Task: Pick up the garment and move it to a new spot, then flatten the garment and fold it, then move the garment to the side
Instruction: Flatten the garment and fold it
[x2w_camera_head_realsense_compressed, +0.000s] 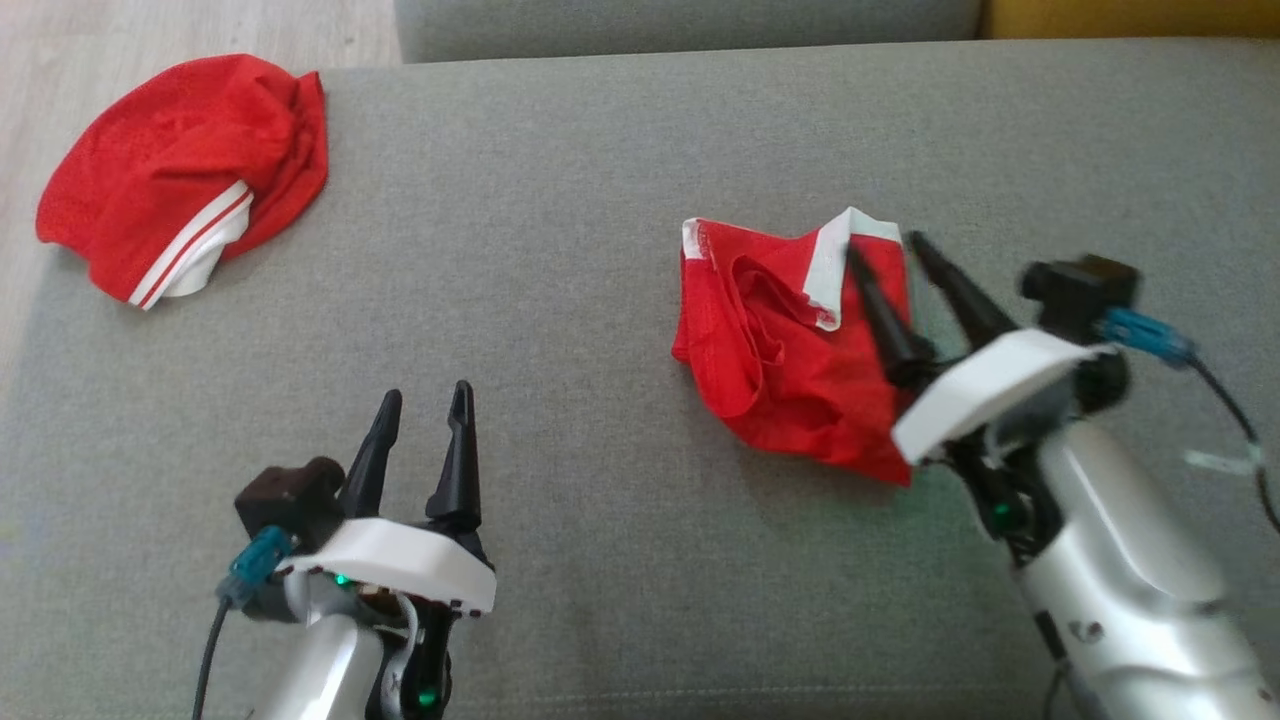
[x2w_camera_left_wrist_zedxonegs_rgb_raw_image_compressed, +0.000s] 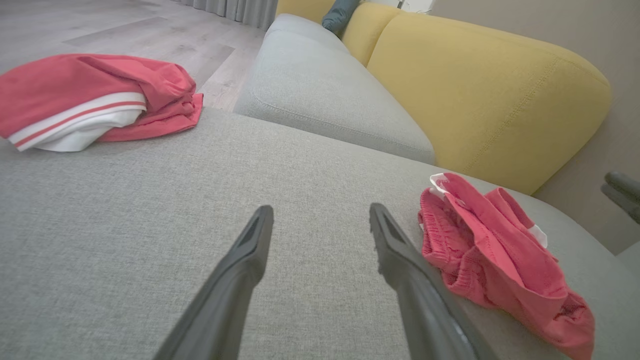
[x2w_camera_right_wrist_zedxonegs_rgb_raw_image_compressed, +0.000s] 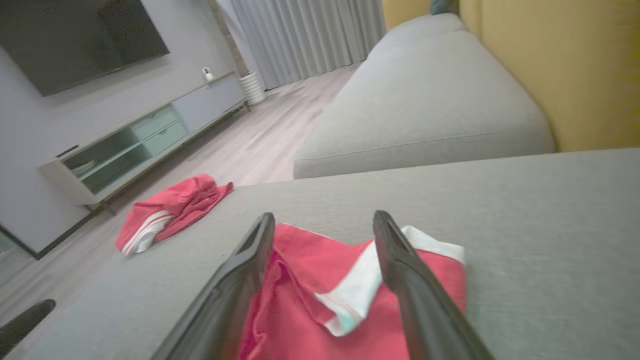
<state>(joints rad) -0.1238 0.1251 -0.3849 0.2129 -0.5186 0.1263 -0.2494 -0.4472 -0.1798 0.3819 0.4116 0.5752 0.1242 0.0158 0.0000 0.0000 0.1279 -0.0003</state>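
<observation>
A crumpled red garment (x2w_camera_head_realsense_compressed: 790, 370) with white trim lies on the grey sofa cushion (x2w_camera_head_realsense_compressed: 580, 200), right of centre. It also shows in the left wrist view as a red garment (x2w_camera_left_wrist_zedxonegs_rgb_raw_image_compressed: 490, 250) and under the right fingers as a red garment (x2w_camera_right_wrist_zedxonegs_rgb_raw_image_compressed: 310, 280). My right gripper (x2w_camera_head_realsense_compressed: 885, 247) hovers open over its right edge and white band, holding nothing; the right gripper (x2w_camera_right_wrist_zedxonegs_rgb_raw_image_compressed: 324, 217) has its jaws wide apart. My left gripper (x2w_camera_head_realsense_compressed: 426, 393) stands open and empty above bare cushion at the lower left, and the left gripper (x2w_camera_left_wrist_zedxonegs_rgb_raw_image_compressed: 321, 210) is well apart from the garment.
A second red garment (x2w_camera_head_realsense_compressed: 180, 170) with white stripes lies bunched at the cushion's far left corner, by the edge over the wooden floor (x2w_camera_head_realsense_compressed: 120, 30). Another grey cushion (x2w_camera_left_wrist_zedxonegs_rgb_raw_image_compressed: 325, 90) and a yellow backrest (x2w_camera_left_wrist_zedxonegs_rgb_raw_image_compressed: 490, 95) lie beyond. A TV cabinet (x2w_camera_right_wrist_zedxonegs_rgb_raw_image_compressed: 145, 140) stands across the room.
</observation>
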